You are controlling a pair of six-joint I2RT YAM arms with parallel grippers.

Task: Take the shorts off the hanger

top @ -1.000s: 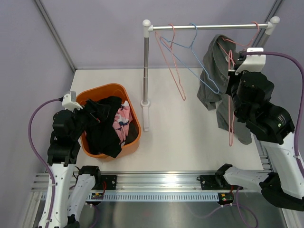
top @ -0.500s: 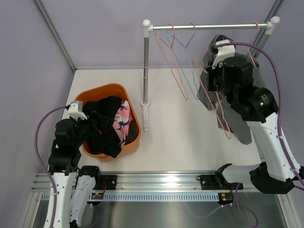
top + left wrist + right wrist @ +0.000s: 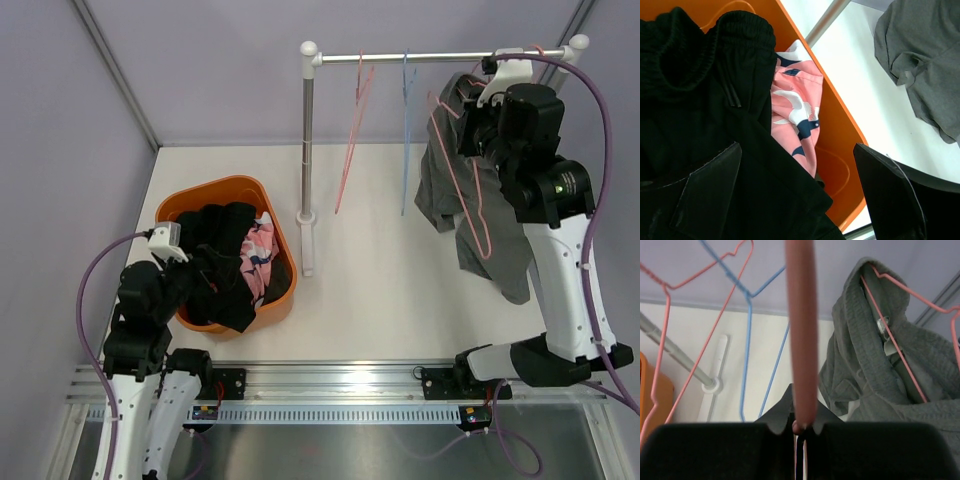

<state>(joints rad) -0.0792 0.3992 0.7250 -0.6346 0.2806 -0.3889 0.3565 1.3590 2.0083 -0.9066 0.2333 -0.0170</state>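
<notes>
The grey shorts [image 3: 440, 190] are hung from the right end of the rail [image 3: 430, 57], at about 2 o'clock over the tabletop [image 3: 380, 290], and are draped down in loose folds. In the right wrist view their waistband is seen looped over a thin pink wire hanger [image 3: 892, 342]. The right fingers [image 3: 767, 440] are closed on the bar of a gripped hanger [image 3: 801, 330], also pink, which is clamped between them and runs straight up from the grip. The grey shorts are found at 2 o'clock of that grip, close by but not held. In the top view a pink outline is laid across the front of the grey shorts; which of the two hangers it belongs to cannot be told. Two bare hangers are hung further left on the rail, near 12 o'clock: an empty pink hanger [image 3: 348, 140] and a blue hanger [image 3: 404, 130].

An orange basket [image 3: 215, 187] is set at 9 o'clock on the tabletop. The black shorts [image 3: 222, 275] are heaped in it and spill over its rim at 6 o'clock. The pink printed shorts [image 3: 258, 250] are tucked against them on the 3 o'clock side. The left fingers [image 3: 705, 190] are spread wide apart just over the black shorts, with nothing gripped; whether the cloth is touched cannot be told.
</notes>
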